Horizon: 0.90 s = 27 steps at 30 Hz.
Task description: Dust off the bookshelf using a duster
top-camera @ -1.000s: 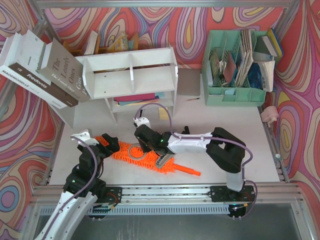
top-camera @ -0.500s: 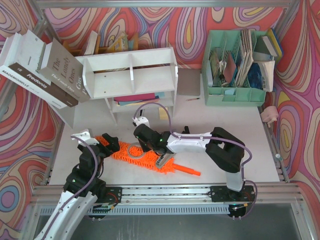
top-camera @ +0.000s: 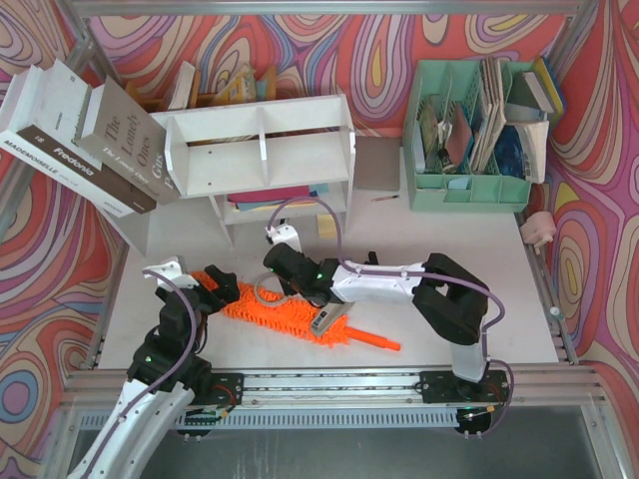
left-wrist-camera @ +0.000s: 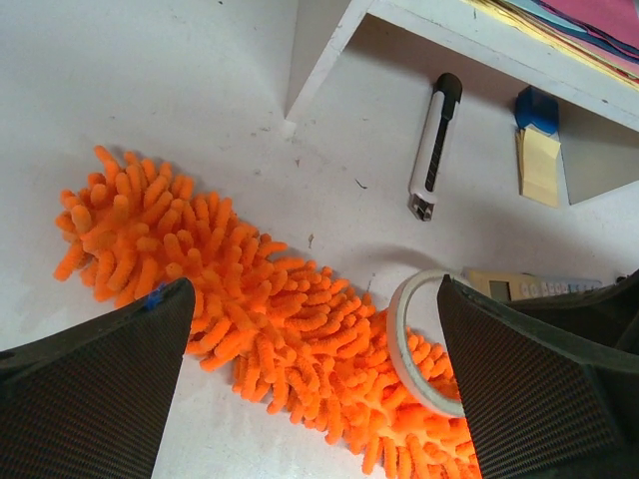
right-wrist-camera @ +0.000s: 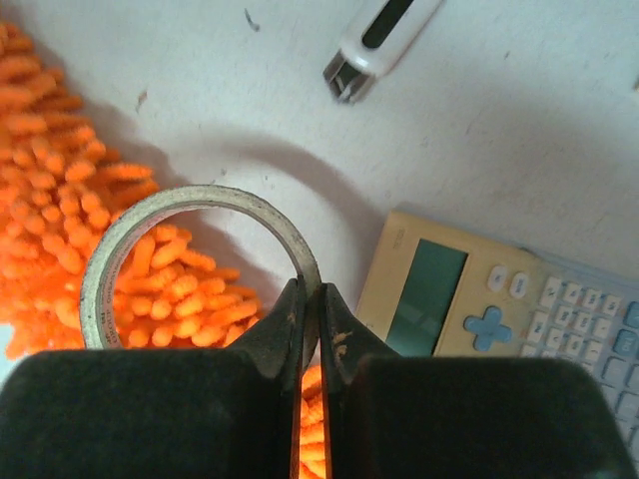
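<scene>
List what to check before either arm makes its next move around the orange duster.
1. Right gripper shut on the wall of the whitish tape ring: ok.
2. Ring off the fluffy orange chenille duster: ok, it is held above the fibres.
3. Left gripper open above the duster's fluffy end: ok.
4. Duster's thin orange handle uncovered on the table: ok.
5. Ring clear of the beige calculator: cannot tell, they look close.
</scene>
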{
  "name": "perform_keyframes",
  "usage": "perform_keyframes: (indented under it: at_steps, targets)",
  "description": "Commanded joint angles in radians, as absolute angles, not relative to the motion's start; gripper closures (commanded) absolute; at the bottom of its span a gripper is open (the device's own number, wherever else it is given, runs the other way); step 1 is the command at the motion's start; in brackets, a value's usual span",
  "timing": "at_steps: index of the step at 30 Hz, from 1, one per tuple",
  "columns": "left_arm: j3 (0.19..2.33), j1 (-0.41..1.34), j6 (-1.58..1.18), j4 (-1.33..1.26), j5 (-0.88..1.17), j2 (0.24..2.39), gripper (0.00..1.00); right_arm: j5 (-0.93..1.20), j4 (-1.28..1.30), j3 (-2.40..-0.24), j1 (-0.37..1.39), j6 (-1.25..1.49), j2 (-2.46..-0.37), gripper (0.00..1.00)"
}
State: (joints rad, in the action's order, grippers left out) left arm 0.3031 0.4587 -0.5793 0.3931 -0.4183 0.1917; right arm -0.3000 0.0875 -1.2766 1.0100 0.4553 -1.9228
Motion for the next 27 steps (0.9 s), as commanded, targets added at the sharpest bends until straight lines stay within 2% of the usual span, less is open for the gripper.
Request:
perform_keyframes:
  at_steps: [1,18,27]
  targets:
    - [0.285,0.461,-0.565,0.37,-0.413,0.196,0.01,-0.418,0.11,-1.331,1.017,0.492,-1.928,0.85]
    - [0.284,0.46,-0.566,0.372,-0.414,0.187,0.01,-0.551,0.164,-1.554,0.982,0.494,-2.102,0.85]
    - [0.285,0.461,-0.565,0.368,-0.411,0.197,0.02,-0.585,0.194,-1.645,0.965,0.501,-2.179,0.8]
